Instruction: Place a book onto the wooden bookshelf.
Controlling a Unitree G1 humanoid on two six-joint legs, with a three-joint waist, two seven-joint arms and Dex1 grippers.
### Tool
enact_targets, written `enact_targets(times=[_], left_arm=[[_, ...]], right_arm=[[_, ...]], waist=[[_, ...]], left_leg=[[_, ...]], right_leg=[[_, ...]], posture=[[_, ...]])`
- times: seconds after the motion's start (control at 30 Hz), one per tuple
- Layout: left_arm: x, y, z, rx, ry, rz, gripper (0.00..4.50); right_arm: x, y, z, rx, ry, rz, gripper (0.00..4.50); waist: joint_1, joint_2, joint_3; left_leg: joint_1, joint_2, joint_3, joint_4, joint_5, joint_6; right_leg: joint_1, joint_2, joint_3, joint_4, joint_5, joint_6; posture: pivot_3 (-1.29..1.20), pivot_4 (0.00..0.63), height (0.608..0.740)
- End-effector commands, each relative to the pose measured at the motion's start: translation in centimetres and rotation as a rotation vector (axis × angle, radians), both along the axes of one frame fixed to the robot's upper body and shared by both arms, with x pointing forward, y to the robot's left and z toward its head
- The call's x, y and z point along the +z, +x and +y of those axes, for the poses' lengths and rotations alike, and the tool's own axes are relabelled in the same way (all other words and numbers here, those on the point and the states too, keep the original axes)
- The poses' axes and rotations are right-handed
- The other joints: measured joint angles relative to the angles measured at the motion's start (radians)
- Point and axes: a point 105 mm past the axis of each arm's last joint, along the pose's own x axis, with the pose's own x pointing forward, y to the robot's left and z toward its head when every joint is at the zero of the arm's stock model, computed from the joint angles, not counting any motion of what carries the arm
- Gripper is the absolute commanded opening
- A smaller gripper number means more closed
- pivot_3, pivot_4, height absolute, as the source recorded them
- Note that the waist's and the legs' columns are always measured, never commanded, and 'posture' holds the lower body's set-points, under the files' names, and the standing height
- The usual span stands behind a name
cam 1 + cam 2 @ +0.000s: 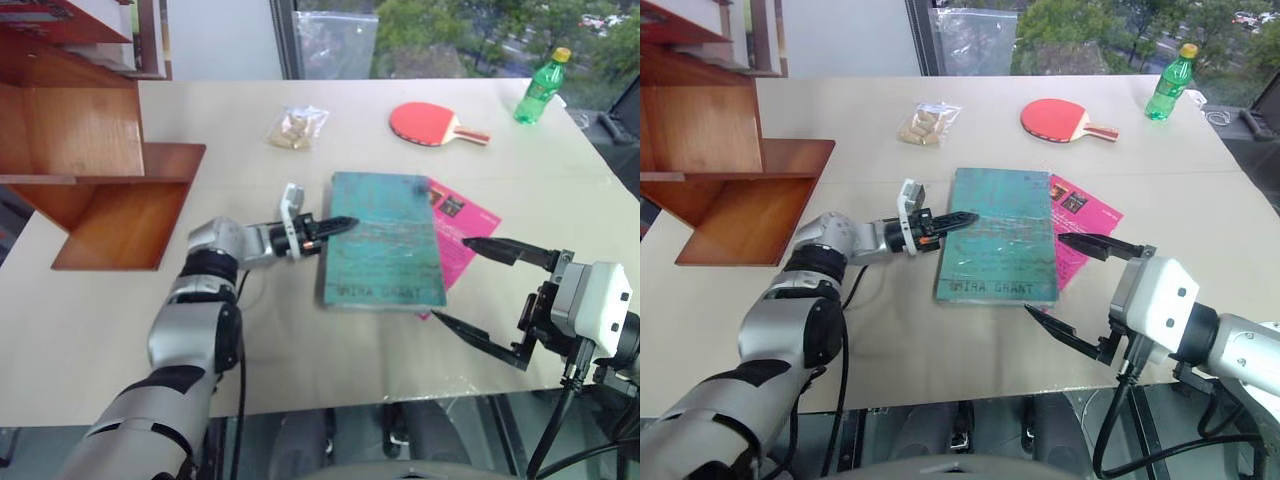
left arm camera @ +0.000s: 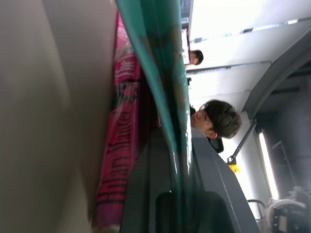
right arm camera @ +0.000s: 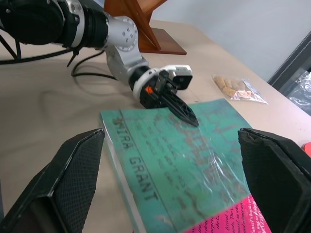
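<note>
- Two grippers are over the bench (image 1: 300, 380), one at each side of the book (image 1: 385, 245).
- Left gripper (image 1: 962, 218): black fingers pressed together on the book's left edge, pinching the cover; the wrist view has the teal edge running between the fingers.
- Right gripper (image 1: 462, 283): fingers spread wide, holding nothing, hanging just off the book's near right corner.
- Book: thin teal book, glossy wrinkled plastic wrap, dark "MIRA GRANT" along the near edge, lying flat mid-bench and overlapping a magenta book (image 1: 462, 228).
- Wooden bookshelf (image 1: 95, 160): polished reddish-brown, flat shelves, slanted side panels, at the bench's far left, well apart from the book.
- Farther back: clear snack bag (image 1: 296, 128), red paddle (image 1: 425, 122), green plastic bottle (image 1: 540, 88).
</note>
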Motion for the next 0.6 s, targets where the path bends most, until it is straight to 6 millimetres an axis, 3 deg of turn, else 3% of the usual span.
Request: enact_targets(times=[0.03, 0.2, 0.37, 0.6], left_arm=[[3.5, -0.3, 1.7, 0.018, -0.07, -0.054, 0.03], [6.5, -1.2, 3.1, 0.076, -0.019, -0.204, 0.03], [12.4, -5.1, 3.4, 0.169, 0.198, -0.783, 0.03], [18.2, -11.8, 5.1, 0.094, 0.625, -1.509, 0.03]], right_arm=[[0.5, -0.1, 0.4, 0.021, 0.002, -0.039, 4.5], [0.4, 0.5, 0.6, 0.036, 0.014, -0.042, 4.5], [0.9, 1.2, 0.4, 0.06, 0.045, -0.061, 4.5], [2.2, 2.2, -1.3, 0.081, 0.091, -0.092, 4.5]], waist=[[-0.001, 0.0, 0.0], [0.002, -0.001, 0.0], [0.002, -0.001, 0.001], [0.0, 0.0, 0.002]], left_leg=[[0.0, 0.0, 0.0, 0.0, 0.0, 0.0], [-0.002, 0.0, -0.001, 0.0, 0.0, 0.0], [-0.004, 0.0, -0.003, 0.0, 0.0, 0.0], [-0.001, 0.0, -0.002, 0.0, 0.0, -0.001]], right_leg=[[0.0, 0.0, 0.0, 0.0, 0.0, 0.0], [-0.001, -0.001, 0.0, 0.0, 0.001, -0.001], [-0.001, -0.003, -0.001, -0.001, 0.002, -0.004], [-0.001, -0.001, 0.0, -0.001, 0.002, -0.005]], posture=[[0.0, 0.15, 0.74], [0.0, 0.15, 0.74], [0.0, 0.15, 0.74], [0.0, 0.15, 0.74]])
